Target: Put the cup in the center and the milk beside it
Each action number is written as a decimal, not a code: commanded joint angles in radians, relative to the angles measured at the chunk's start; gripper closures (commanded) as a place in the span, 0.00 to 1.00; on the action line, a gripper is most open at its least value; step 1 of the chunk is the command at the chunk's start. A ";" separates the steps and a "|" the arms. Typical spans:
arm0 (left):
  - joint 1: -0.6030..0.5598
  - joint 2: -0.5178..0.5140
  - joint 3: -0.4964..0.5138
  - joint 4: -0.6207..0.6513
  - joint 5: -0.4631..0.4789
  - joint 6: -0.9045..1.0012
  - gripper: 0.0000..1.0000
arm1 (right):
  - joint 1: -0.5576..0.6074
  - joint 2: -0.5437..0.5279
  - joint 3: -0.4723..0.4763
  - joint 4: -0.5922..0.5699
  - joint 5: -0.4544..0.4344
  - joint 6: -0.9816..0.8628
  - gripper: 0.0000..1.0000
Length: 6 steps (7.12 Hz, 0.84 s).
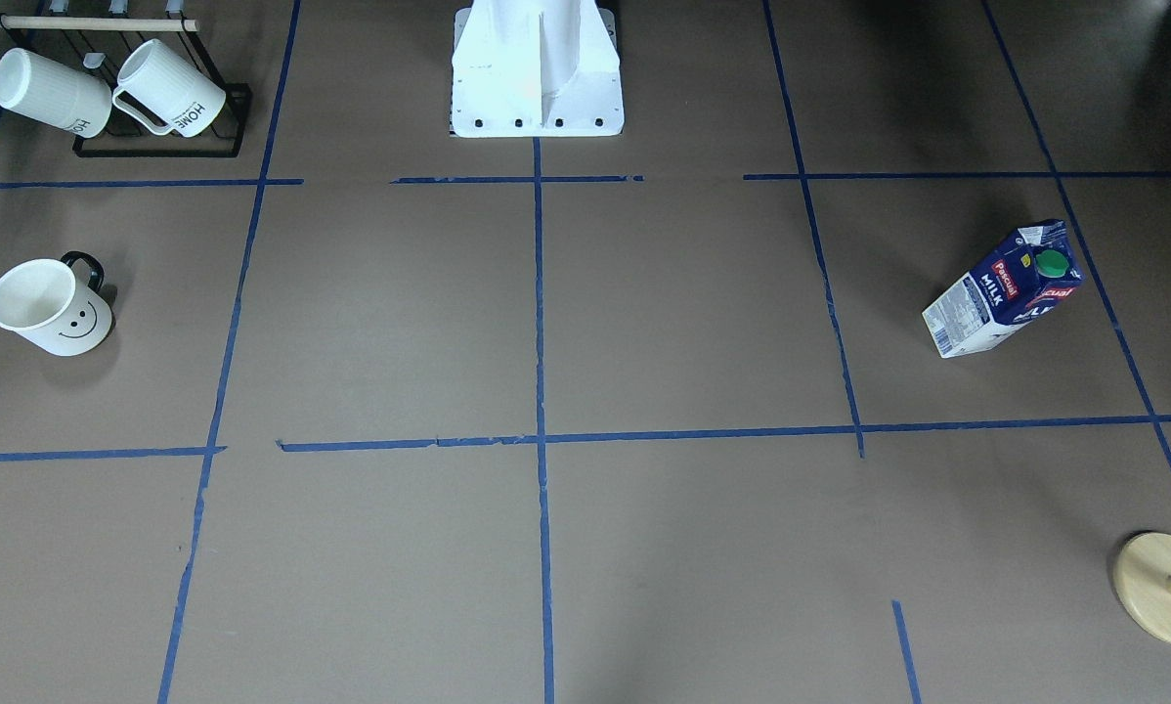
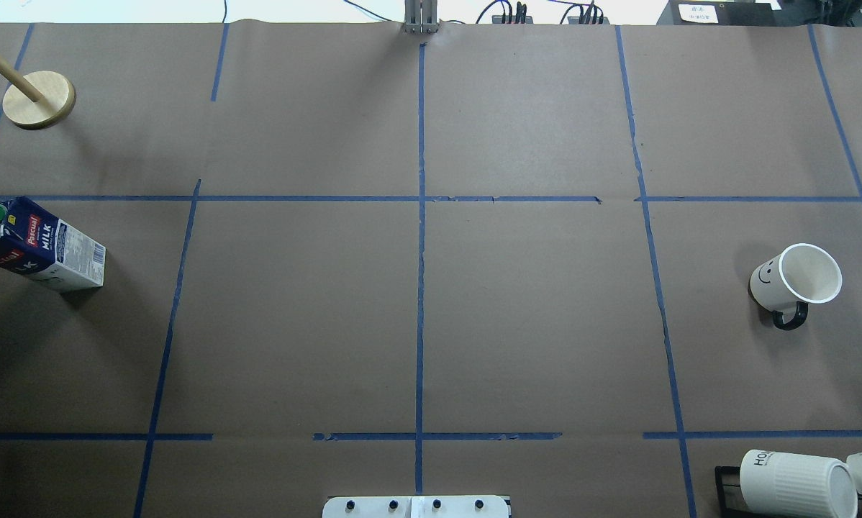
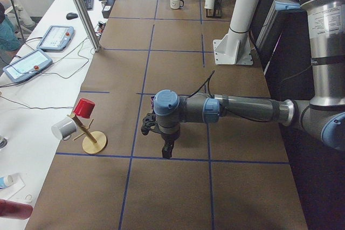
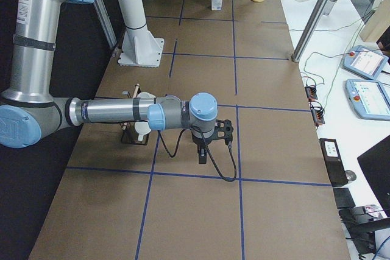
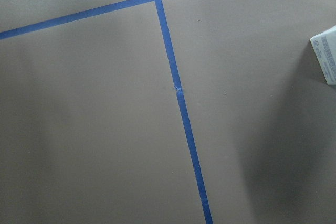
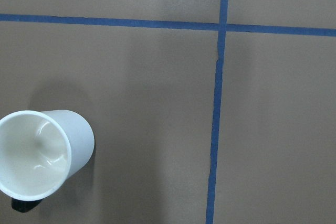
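Cup (image 2: 794,284) near right edge, milk (image 2: 39,248) at left edge, left gripper (image 3: 167,153) open, right gripper (image 4: 202,155) open

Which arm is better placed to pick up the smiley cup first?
Right, probably. The cup stands on the robot's right side, and the right wrist camera sees it close below; the milk is far on the left.
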 commanded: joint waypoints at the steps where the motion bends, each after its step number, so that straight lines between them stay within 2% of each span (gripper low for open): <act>1: -0.002 0.007 -0.014 0.002 -0.003 0.000 0.00 | -0.001 0.007 0.017 0.001 0.004 0.052 0.00; 2: 0.000 0.007 -0.019 0.002 -0.001 0.000 0.00 | -0.001 0.032 0.042 0.002 0.007 0.095 0.00; 3: 0.000 0.007 -0.019 0.002 -0.001 0.000 0.00 | -0.047 0.032 0.063 0.058 0.004 0.106 0.00; 4: 0.000 0.007 -0.019 0.002 -0.003 0.000 0.00 | -0.099 0.032 0.039 0.153 -0.002 0.127 0.00; 5: 0.000 0.007 -0.017 0.002 -0.005 0.000 0.00 | -0.134 0.030 0.019 0.224 -0.004 0.248 0.00; 6: 0.000 0.007 -0.019 0.002 -0.005 0.002 0.00 | -0.212 0.011 0.016 0.322 -0.092 0.350 0.00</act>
